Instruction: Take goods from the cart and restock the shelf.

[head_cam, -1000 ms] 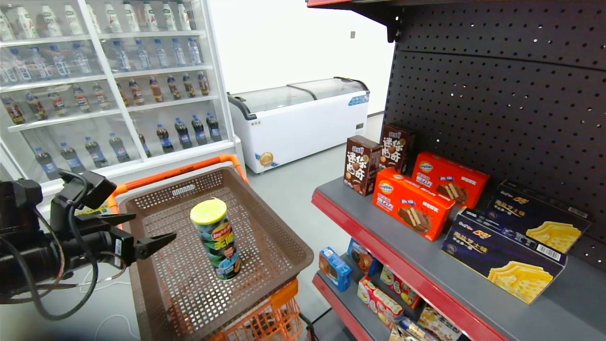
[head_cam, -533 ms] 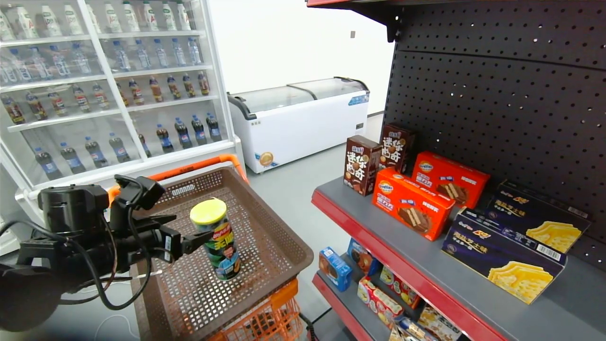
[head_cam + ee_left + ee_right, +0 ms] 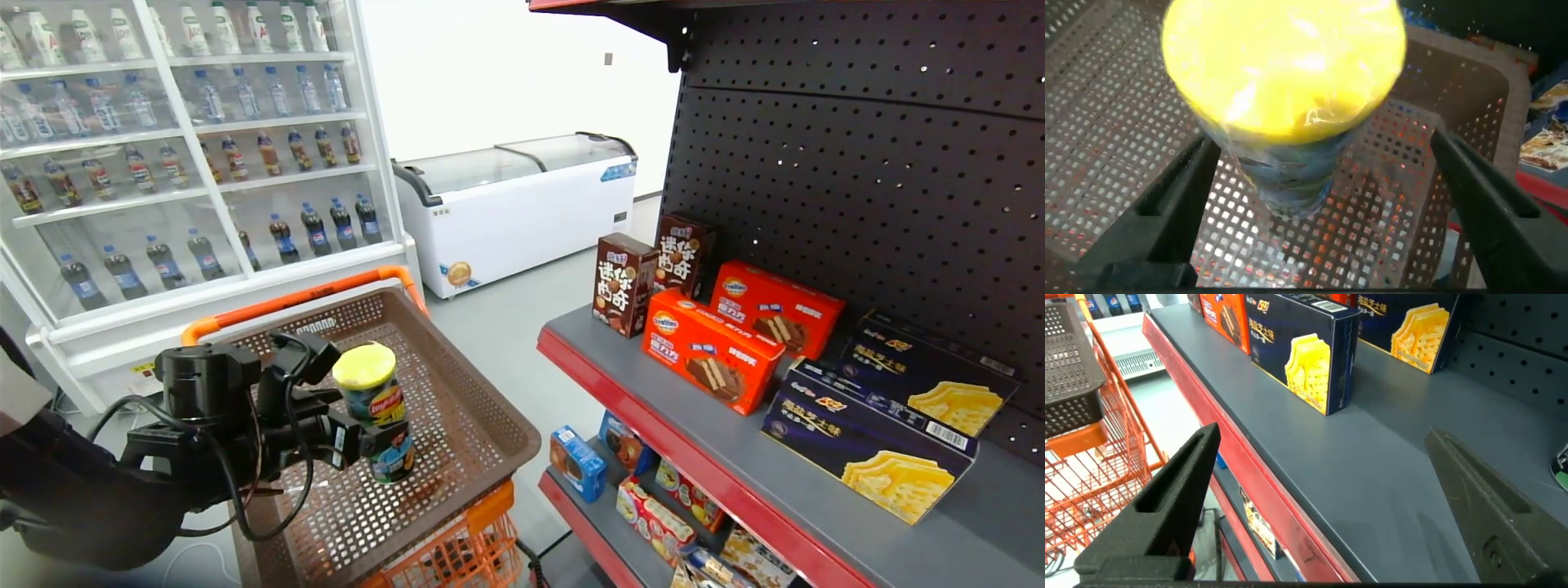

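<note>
1 chip can [image 3: 374, 400] (yellow lid) stands upright in the cart's brown basket [image 3: 465, 408], beside the shelf [image 3: 735, 457].

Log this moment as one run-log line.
phase: pre-grasp | left gripper: open, straddling upright chip can in cart basket | right gripper: open, above grey shelf | chip can: not yet lifted

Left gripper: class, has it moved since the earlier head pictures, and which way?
Yes. The left gripper has advanced rightward over the brown basket, from near its left rim to straddle the can, open.
</note>
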Controlling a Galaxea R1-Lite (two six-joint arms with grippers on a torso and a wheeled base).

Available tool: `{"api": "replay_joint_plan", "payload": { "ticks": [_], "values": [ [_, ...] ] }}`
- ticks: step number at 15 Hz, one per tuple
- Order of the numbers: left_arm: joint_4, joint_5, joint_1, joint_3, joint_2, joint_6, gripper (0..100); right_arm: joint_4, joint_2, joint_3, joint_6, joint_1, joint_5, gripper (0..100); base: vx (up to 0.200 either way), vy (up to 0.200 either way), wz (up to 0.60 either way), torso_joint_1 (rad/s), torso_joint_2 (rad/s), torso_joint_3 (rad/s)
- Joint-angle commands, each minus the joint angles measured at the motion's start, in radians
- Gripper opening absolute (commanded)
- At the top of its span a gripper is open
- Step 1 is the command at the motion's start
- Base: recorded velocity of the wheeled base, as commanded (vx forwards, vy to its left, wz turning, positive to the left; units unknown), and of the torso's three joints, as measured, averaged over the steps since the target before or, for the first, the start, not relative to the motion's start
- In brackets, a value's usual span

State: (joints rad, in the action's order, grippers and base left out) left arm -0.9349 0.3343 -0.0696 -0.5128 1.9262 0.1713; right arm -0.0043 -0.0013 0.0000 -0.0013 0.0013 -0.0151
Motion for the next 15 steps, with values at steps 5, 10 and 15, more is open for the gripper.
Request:
{"api": "replay_joint_plan", "payload": {
  "ticks": [5, 10, 15],
  "values": [
    [-0.012, 0.000, 0.020, -0.021, 0.117, 0.070, 100, 0.000, 0.001, 0.000, 0.000, 0.000, 0.000, 100, 0.000, 0.000, 0.00, 0.000, 0.00, 0.000],
    [-0.015, -0.003, 0.027, -0.072, 0.171, 0.070, 100, 0.000, 0.001, 0.000, 0.000, 0.000, 0.000, 100, 0.000, 0.000, 0.00, 0.000, 0.00, 0.000],
    [-0.004, -0.003, 0.020, -0.151, 0.195, 0.068, 0, 0.000, 0.001, 0.000, 0.000, 0.000, 0.000, 100, 0.000, 0.000, 0.00, 0.000, 0.00, 0.000]
  ]
}}
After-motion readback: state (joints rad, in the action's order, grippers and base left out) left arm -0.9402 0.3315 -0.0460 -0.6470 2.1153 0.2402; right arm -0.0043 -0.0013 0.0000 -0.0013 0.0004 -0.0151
